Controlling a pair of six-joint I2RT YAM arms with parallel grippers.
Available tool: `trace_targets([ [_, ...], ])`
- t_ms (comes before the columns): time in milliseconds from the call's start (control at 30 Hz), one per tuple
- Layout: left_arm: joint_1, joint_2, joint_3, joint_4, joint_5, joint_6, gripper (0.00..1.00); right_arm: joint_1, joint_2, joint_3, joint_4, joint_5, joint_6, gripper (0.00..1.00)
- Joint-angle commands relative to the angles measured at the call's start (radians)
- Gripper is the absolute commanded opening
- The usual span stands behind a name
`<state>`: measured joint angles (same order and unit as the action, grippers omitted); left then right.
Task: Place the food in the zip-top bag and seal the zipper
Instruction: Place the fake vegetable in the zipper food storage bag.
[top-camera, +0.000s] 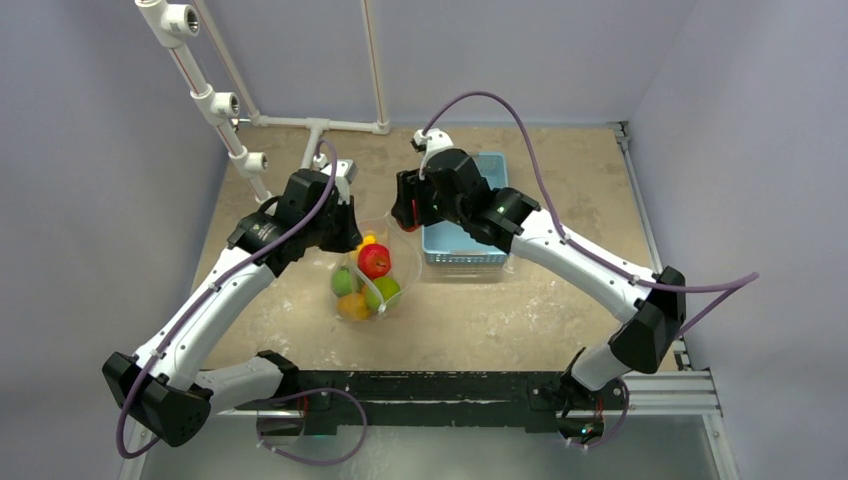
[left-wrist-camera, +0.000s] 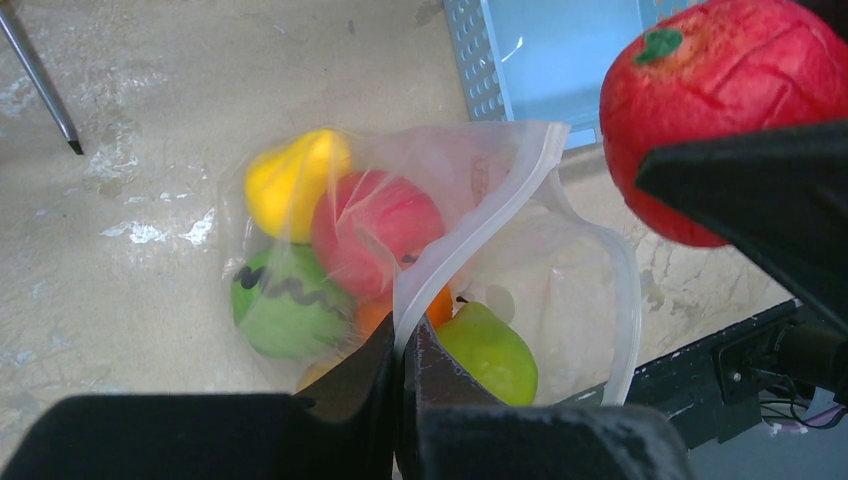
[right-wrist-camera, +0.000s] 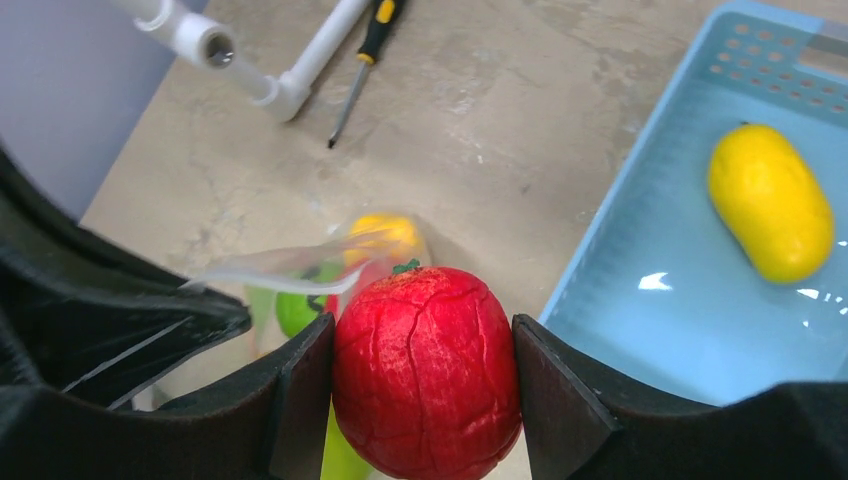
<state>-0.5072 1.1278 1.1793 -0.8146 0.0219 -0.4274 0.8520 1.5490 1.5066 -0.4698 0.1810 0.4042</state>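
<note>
The clear zip-top bag (left-wrist-camera: 560, 280) is held up by its rim with its mouth open. Inside it are a yellow fruit (left-wrist-camera: 290, 180), a red one (left-wrist-camera: 375, 230), a dark-striped green one (left-wrist-camera: 285, 300), an orange one and a green pear (left-wrist-camera: 490, 350). My left gripper (left-wrist-camera: 405, 330) is shut on the whitish zipper (left-wrist-camera: 480, 225) at the back left end of the mouth. My right gripper (right-wrist-camera: 420, 330) is shut on a cracked red toy fruit (right-wrist-camera: 425, 380), held just above and beside the bag's mouth. In the top view the bag (top-camera: 372, 280) sits between my left gripper (top-camera: 345, 228) and right gripper (top-camera: 405, 215).
A light-blue slotted basket (top-camera: 465, 258) stands right of the bag, with a yellow fruit (right-wrist-camera: 770, 200) left in it. White pipes (top-camera: 215, 105) and a screwdriver (right-wrist-camera: 365, 60) lie at the back left. Walls close in both sides.
</note>
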Motion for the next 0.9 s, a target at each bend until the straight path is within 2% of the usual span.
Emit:
trace_targets([
  [0,-0.002,0.002,0.01,0.035,0.004,-0.01,0.0,0.02,-0.065,0.03,0.07,-0.046,-0.051,0.27],
  [367,-0.002,0.005,0.016,0.032,0.0,-0.016,0.0,0.122,-0.083,-0.014,0.108,-0.173,-0.094,0.28],
  [600,-0.002,0.003,0.027,0.026,-0.004,-0.014,0.0,0.161,-0.045,-0.065,0.126,-0.179,-0.086,0.29],
  [867,-0.002,-0.003,0.043,0.009,-0.009,-0.009,0.0,0.166,0.0,-0.12,0.183,-0.175,-0.064,0.36],
])
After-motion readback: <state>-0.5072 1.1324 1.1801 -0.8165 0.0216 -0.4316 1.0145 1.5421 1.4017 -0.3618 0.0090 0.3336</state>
